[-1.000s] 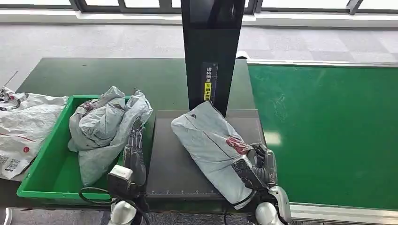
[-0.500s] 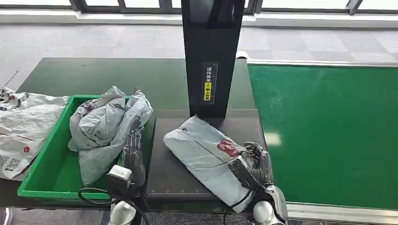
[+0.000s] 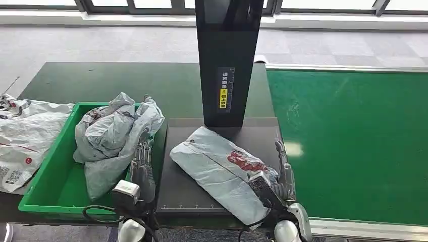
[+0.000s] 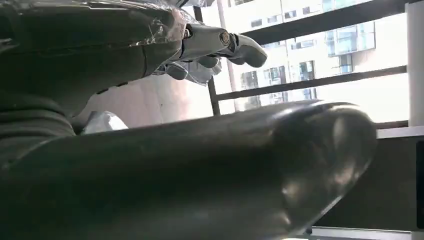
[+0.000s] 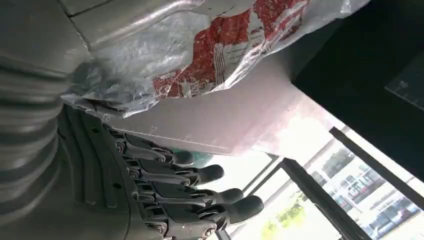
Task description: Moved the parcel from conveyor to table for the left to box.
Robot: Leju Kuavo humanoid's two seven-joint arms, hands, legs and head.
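While lying flat on dark platform (image 3: pixel 186 186), parcel (image 3: pixel 222 171) long axis diagonal.

The black post (image 3: pixel 228 60) is standing tall at top centre, blocking the far edge of the dark platform (image 3: pixel 184 184). The parcel (image 3: pixel 222 169) is lying across the platform's middle and right, leaving bare room lower left. The green bin (image 3: pixel 48 186) at left is sitting heaped with bags (image 3: pixel 113 136). The green belt (image 3: pixel 353 141) is lying wide open at right.

Head high, looking down (wrists close)
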